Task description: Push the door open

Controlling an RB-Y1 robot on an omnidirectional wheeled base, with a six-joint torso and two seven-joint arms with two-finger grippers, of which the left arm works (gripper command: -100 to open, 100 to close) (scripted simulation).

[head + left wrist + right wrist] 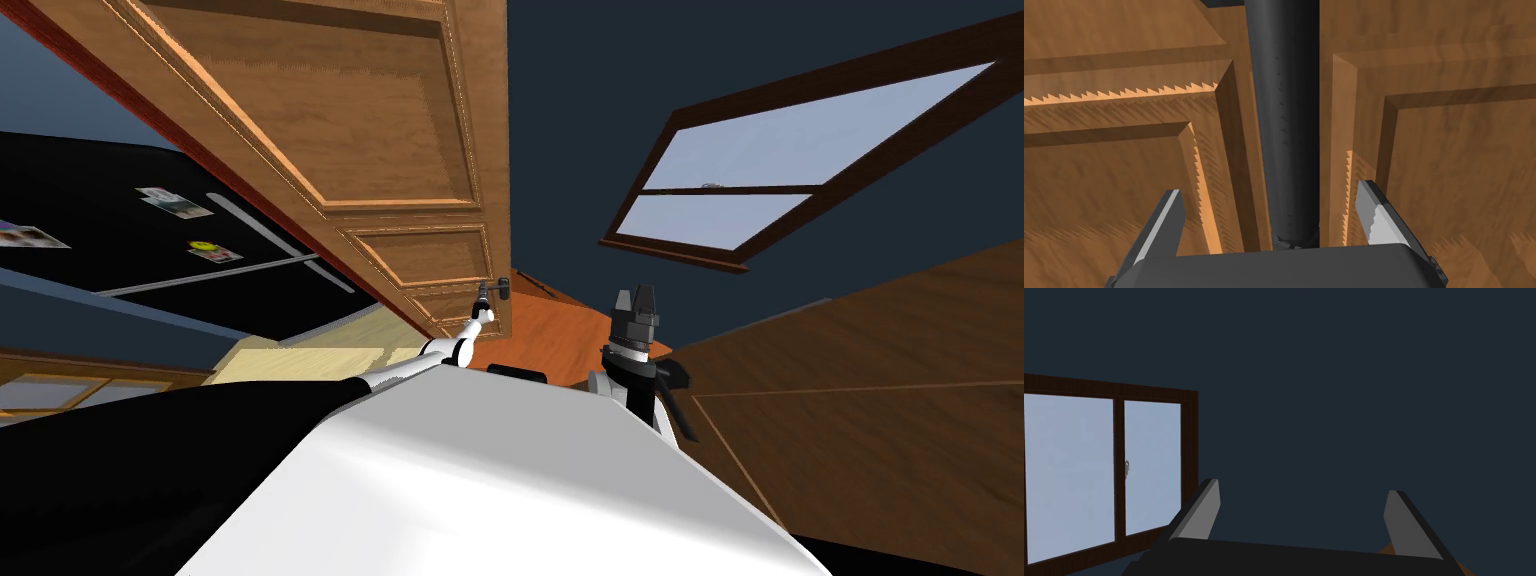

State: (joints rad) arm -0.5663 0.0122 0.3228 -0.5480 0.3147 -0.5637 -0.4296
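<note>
My left fingers [1166,220]: stood wide apart astride the dark handle [1284,125], not gripping it, at the wooden door [1449,175].
My right fingers [1204,508]: spread, holding nothing.

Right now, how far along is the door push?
Done: the left end effector is at the wooden door, open fingers either side of its dark handle bar. In hand: the push, seemingly from this handle. Left: swinging the door wide; how far open it stands, I cannot tell. The right end effector sits open, idle.
</note>
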